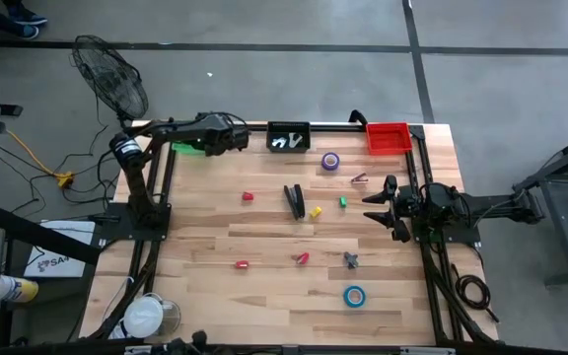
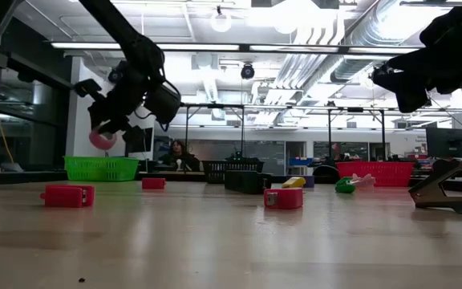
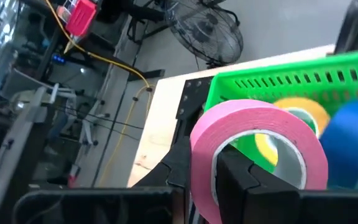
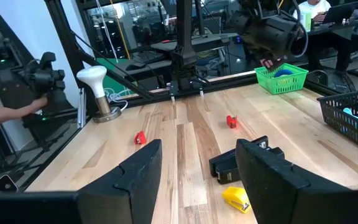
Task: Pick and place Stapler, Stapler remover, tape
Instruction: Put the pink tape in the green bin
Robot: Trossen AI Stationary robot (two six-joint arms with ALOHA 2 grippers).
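My left gripper (image 2: pixel 107 128) hangs over the green basket (image 2: pixel 101 168) at the table's far left and is shut on the pink tape roll (image 3: pixel 253 149). Yellow tape (image 3: pixel 303 112) and blue tape (image 3: pixel 353 137) lie inside that basket. The purple tape (image 1: pixel 330 161) lies flat near the far edge, and the teal tape (image 1: pixel 354 296) lies flat near the near edge. The black stapler (image 1: pixel 294 200) rests mid-table. A stapler remover (image 1: pixel 360 178) lies beside the purple roll. My right gripper (image 1: pixel 375 209) is open, hovering at the right and pointing toward the stapler (image 4: pixel 241 163). My left gripper holds the pink roll by its ring wall (image 3: pixel 204 168). One finger (image 3: pixel 247 177) is inside the roll's hole and the other (image 3: pixel 176 168) is outside. The roll is lifted clear above the green basket (image 3: pixel 272 87), standing on edge between the fingers.
A black basket (image 1: pixel 289 135) with metal pieces and a red basket (image 1: pixel 388 136) stand along the far edge. Small red (image 1: pixel 248 196), yellow (image 1: pixel 316 211) and green (image 1: pixel 343 201) items and a grey piece (image 1: pixel 350 259) are scattered mid-table. A fan (image 1: pixel 111 79) stands beyond the far left corner.
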